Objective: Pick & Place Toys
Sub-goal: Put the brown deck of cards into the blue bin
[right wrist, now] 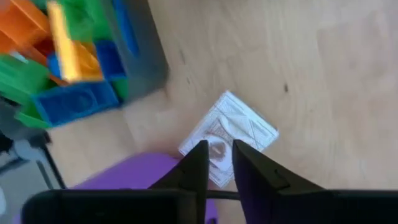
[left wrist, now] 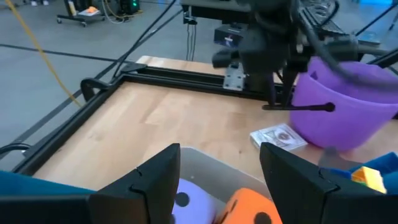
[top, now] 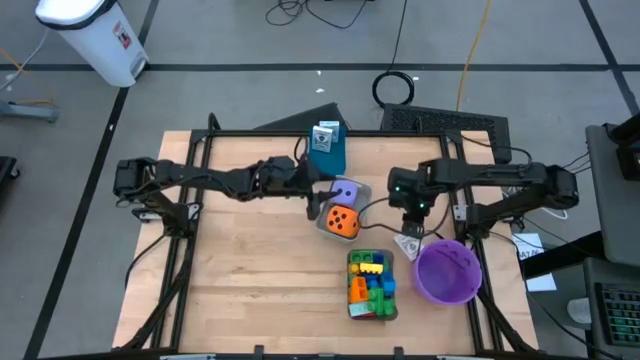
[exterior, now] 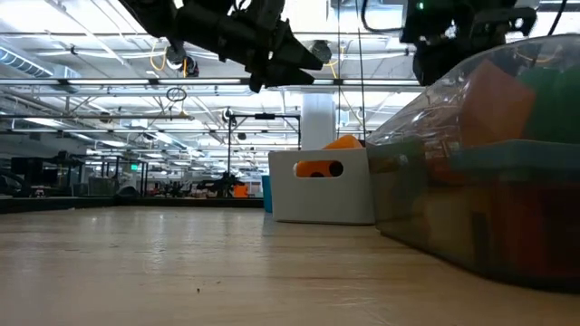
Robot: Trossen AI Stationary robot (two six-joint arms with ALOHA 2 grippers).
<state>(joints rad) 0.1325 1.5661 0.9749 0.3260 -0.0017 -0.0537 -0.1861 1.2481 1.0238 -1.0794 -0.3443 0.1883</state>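
Right now my left gripper [top: 312,197] hangs above the near tray [top: 322,222], fingers spread wide and empty. That tray is my landmark. Inside it sit the purple die [top: 344,191] and the orange die [top: 343,221], side by side; my left wrist view looks out across the table, with both of them at its bottom edge between the fingers, so they lie directly below and just ahead of that gripper. Neither die has a long axis to speak of, so I judge finger alignment matters little; what matters is dropping straight down over one die without catching the tray wall.

My right gripper [top: 411,222] hovers on the far side of the tray from the left arm, over a small flat card [right wrist: 229,137] on the table [top: 250,290], beside the purple bowl [top: 447,271]. Its fingers stand nearly closed, with only a thin gap, holding nothing. The bricks [top: 371,284] fill a second tray just beyond the first, toward the table's front edge.

For the dice, my left arm is clearly the nearer one.
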